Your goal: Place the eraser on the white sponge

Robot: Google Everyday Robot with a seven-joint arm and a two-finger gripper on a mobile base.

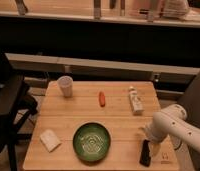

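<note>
While spread wide, the gripper (153,146) is stationed low at the table's (118,112) front right.
The eraser (145,153) is found lying flat just left of its tips.

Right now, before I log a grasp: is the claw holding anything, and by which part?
Nothing is held: the claw hangs open beside the eraser, lying on the table.

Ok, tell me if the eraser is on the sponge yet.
Off. The eraser lies on the table by the gripper; the sponge sits bare left of the bowl.
</note>
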